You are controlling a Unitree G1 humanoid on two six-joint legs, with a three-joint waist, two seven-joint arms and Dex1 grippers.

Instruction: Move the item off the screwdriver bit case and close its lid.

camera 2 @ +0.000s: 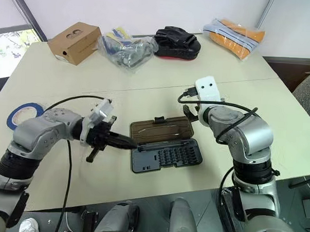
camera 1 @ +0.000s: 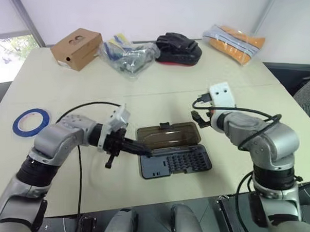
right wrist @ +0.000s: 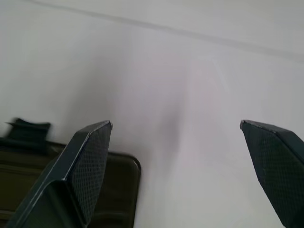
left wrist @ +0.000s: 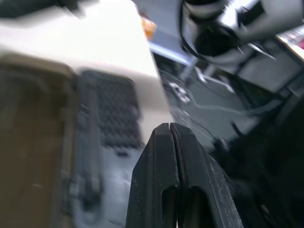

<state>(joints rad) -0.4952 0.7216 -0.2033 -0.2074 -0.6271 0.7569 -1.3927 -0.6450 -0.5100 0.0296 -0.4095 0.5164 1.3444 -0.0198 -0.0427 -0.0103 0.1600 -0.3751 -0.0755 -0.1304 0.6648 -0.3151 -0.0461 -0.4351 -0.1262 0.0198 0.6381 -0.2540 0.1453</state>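
The screwdriver bit case lies open mid-table, its dark tray (camera 1: pixel 176 163) of bits toward me. The smoky brown lid (camera 1: pixel 168 135) is folded flat behind the tray, with its black latch (right wrist: pixel 28 127) on the far edge. The item, a blue roll of tape (camera 1: pixel 31 122), lies on the table far to the left, apart from the case. My left gripper (camera 1: pixel 147 153) is shut on nothing, its tips at the case's left edge by the hinge line. My right gripper (right wrist: pixel 175 124) hangs open and empty over bare table just beyond the lid's right far corner.
Along the table's back stand a cardboard box (camera 1: pixel 76 48), a clear bag of odds and ends (camera 1: pixel 128 54), a black-and-red pouch (camera 1: pixel 179 49) and an orange-and-grey package (camera 1: pixel 234 42). A black cable (camera 1: pixel 83 108) loops over the table by my left arm.
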